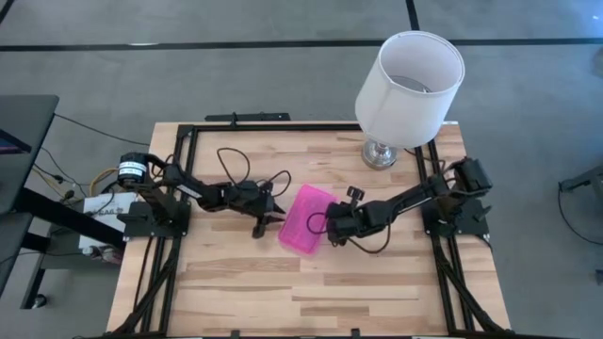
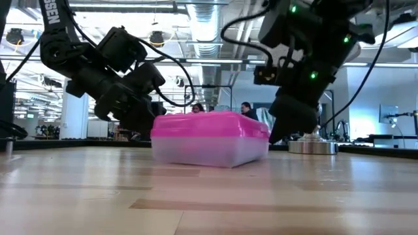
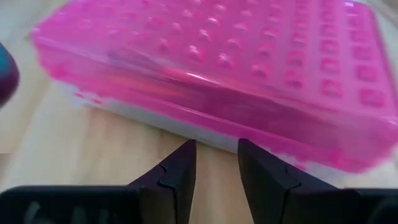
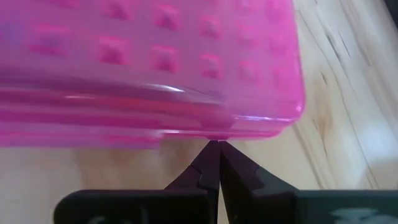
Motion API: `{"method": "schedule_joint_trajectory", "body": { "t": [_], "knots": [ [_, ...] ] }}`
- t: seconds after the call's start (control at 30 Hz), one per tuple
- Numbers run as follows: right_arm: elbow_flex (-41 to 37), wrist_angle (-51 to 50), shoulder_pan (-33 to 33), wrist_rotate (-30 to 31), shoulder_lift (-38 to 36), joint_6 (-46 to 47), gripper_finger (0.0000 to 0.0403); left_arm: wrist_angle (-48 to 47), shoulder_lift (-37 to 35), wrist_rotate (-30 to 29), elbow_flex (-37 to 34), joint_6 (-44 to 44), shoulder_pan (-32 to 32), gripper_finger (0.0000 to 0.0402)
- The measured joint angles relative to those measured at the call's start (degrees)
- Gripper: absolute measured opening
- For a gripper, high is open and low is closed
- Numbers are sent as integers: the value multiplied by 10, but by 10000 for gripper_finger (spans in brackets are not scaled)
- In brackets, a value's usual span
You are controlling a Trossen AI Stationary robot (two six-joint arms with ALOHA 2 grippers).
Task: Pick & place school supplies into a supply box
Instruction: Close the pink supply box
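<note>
One supply box (image 1: 306, 218) – pink lid shut on clear base – mid tabletop (image 1: 283, 292), between two arms. Left hand (image 3: 216, 163) just left of box, fingers apart with gap, nothing between them. Right hand (image 4: 217, 155) at box's right side, fingers pressed together, tips at lid edge – contact unclear. One white lamp (image 1: 409, 77) far right. Two people in room beyond, low view.

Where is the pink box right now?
In the high view the pink box sits closed in the middle of the wooden table, between the left gripper and the right gripper, below the white lamp.
</note>
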Motion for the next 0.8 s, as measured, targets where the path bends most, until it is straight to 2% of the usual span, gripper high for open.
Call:
{"method": "schedule_joint_trajectory", "body": {
  "t": [0.2,0.57,0.8],
  "knots": [
    [-20,16,-30,-1,0,-10,3,-1,0,44,0,-8,-19,114],
    [-20,114,-47,-1,0,-105,3,-17,0,66,18,-4,-59,114],
    [-20,119,-47,-13,0,-111,3,-56,0,59,35,-1,-72,114]
  ]
}}
